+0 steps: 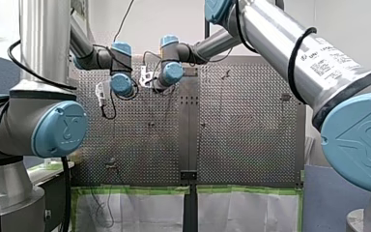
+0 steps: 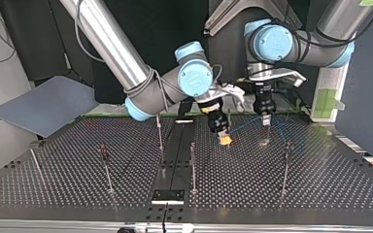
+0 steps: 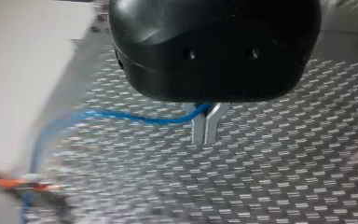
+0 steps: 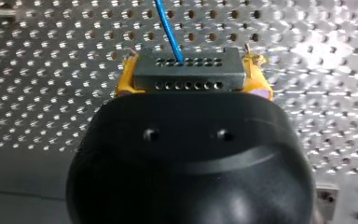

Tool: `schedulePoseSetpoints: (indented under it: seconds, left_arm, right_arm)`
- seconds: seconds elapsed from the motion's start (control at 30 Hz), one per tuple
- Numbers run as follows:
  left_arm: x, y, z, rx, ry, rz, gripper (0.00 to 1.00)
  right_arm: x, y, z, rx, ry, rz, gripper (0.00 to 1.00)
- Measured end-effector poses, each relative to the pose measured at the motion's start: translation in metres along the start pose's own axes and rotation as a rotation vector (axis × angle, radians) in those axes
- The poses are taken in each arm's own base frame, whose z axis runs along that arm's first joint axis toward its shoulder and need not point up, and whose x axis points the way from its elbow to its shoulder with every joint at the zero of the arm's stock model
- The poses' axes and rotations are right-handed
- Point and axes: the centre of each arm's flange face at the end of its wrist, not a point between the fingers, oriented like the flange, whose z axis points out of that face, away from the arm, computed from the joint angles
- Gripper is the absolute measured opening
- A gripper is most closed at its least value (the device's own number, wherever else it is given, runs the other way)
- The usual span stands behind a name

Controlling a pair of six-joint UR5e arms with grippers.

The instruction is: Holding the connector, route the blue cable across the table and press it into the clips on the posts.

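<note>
Right wrist view shows best what my right gripper (image 4: 192,77) has. Its yellow pads (image 4: 123,79) squeeze a dark grey connector (image 4: 186,70) from both sides. The connector has rows of little holes. The blue cable (image 4: 167,23) comes out of one hole and runs away over the table (image 4: 51,93), which is full of holes too.

Left wrist view shows the other end of that bit of cable. My left gripper (image 3: 205,133) has its thin metal fingers (image 3: 198,130) pinched together, with the blue cable caught between them up near the black body. From there the cable sags and swings off to the side. A blurry orange thing (image 3: 23,184) sits low at that side. I cannot tell what it is.

Top view shows both grippers pointing down, close together, high above the table. The cable between them is only a faint blue line here. Thin posts (image 2: 193,165) stand around them, and none touches the cable. The clips on them are too small to see.

Front view hides both grippers behind the arms' wrists, and the blue cable cannot be picked out. Only this view shows the white sheets (image 1: 140,210) with green tape (image 1: 125,191) at the near edge.
</note>
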Motion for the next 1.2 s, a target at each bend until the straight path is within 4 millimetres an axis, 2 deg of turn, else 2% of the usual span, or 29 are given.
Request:
schedulePoseSetpoints:
  seconds: [0.13,0.43,0.67,0.97,1.2]
  left_arm:
    - [0.033,0.004,-0.008,-0.013,0.049,0.017,0.01]
    - [0.086,0.013,-0.019,-0.009,0.118,0.032,0.01]
    - [0.11,0.008,-0.012,0.048,0.13,0.029,0.01]
    - [0.128,-0.006,0.011,0.128,0.11,0.009,0.01]
    - [0.14,-0.007,0.017,0.14,0.125,0.006,0.01]
  right_arm:
    - [-0.016,0.005,-0.002,-0.005,-0.033,-0.004,0.0]
    - [-0.053,0.019,-0.007,-0.022,-0.107,-0.027,0.0]
    - [-0.083,0.02,-0.015,-0.013,-0.158,-0.043,0.0]
    - [-0.117,0.029,-0.022,-0.019,-0.199,-0.047,0.0]
    - [-0.148,0.04,-0.026,-0.031,-0.25,-0.048,0.0]
